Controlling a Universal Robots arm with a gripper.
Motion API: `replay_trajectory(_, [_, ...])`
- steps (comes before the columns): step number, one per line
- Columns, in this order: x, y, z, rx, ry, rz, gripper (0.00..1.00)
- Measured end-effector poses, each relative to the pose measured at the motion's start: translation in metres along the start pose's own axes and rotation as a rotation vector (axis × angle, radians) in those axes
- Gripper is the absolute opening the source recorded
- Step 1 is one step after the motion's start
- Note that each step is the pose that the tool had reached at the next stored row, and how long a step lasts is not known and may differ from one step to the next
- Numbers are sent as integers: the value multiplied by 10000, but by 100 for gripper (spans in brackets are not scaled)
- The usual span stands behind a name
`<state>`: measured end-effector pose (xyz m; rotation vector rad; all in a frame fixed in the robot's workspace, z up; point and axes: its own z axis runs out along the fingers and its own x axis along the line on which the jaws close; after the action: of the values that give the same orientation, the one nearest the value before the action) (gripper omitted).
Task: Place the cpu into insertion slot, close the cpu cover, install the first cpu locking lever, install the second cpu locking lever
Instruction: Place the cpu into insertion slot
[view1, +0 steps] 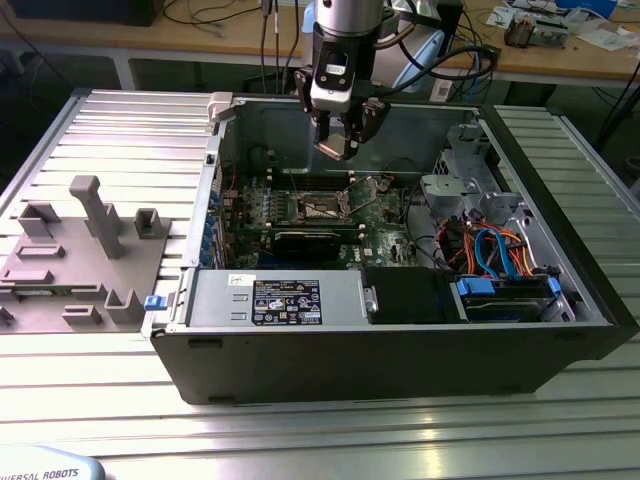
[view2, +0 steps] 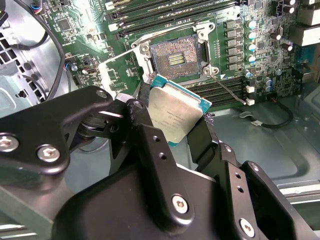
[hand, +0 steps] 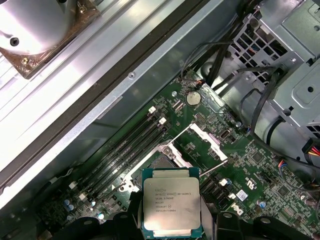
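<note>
The cpu sits clamped by opposite edges in the gripper, upper centre of the exterior view. We judge it light, rigid and fragile underneath: hold the edges only. Beyond it, the insertion slot lies uncovered.

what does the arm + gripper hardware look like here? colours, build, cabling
The arm ends in a silver-grey cylindrical wrist with a black band and a black block with a small label below it. The gripper is matte black, with angular linkage fingers, pivot joints and silver screw heads. Black cables loop off behind the wrist.
</note>
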<state>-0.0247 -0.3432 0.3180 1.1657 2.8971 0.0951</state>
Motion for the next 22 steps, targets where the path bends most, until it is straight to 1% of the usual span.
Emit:
replay_trajectory(6, [0, 0, 0, 1, -2, 39, 54])
replay_trajectory(22, [0, 0, 0, -2, -23, 370, 54])
